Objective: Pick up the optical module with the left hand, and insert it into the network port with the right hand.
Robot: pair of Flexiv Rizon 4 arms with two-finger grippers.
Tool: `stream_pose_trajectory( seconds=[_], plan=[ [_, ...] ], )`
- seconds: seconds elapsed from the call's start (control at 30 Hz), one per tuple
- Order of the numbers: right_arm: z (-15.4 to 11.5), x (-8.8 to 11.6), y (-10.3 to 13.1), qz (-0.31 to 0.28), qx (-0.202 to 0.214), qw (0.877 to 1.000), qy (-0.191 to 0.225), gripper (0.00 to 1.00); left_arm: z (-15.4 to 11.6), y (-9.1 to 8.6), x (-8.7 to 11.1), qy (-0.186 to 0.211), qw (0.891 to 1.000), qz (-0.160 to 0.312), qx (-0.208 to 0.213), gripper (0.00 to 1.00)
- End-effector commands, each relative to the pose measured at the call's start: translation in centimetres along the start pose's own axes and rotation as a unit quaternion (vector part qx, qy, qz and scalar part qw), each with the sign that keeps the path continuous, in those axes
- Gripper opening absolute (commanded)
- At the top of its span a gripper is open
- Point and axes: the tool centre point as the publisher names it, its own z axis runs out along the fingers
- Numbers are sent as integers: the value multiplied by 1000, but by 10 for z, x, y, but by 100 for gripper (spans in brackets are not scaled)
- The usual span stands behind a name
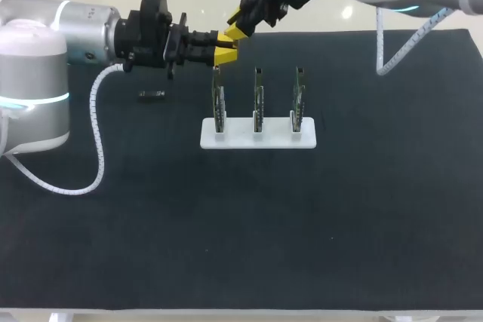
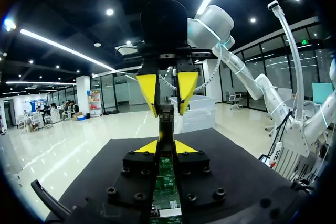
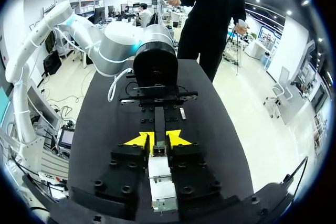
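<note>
On the dark desk [image 1: 302,224], just above the middle of the head view, a flat white stand [image 1: 258,139] carries 3 narrow green boards, each upright in its own slot: 1 at the left end [image 1: 218,103], 1 in the middle [image 1: 258,102] and 1 at the right end [image 1: 299,99]. Whether any of them bears a network port is too small to tell. The 2 claws meet in the air above and just behind the left board. The left claw [image 1: 226,47] comes in level from the left of the frame and the right claw [image 1: 238,26] slants down from the upper right. The optical module [image 2: 167,171] is off the desk and held by the left claw. In the left wrist view it runs forward between the left claw's fingers, pinched from both sides. Its far, darker end sits between the right claw's yellow tips, which are still closing on it from 2 sides. In the head view the module is all but hidden behind the yellow tips. Left of the stand, well apart from it, a small dark piece [image 1: 152,94] lies on the desk, too small to identify. The left arm's white coiled cable [image 1: 96,148] droops onto the desk at the left.
</note>
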Motion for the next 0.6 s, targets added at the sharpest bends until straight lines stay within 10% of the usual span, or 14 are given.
stream_pose_trajectory(
  seconds=[0.03,0.17,0.2,0.6],
  plan=[
    [3,1,0,-1,1,1000,0,0,0,1,0,0,1000,0,-1,0],
    [3,0,-1,-2,0,1000,2,0,0,1,0,0,1000,0,-1,0],
    [3,0,-1,-2,0,1000,2,0,0,1,0,0,1000,0,-1,100],
    [1,0,-3,-6,-5,1000,5,0,-2,1,0,0,1000,0,0,100]
  ],
)
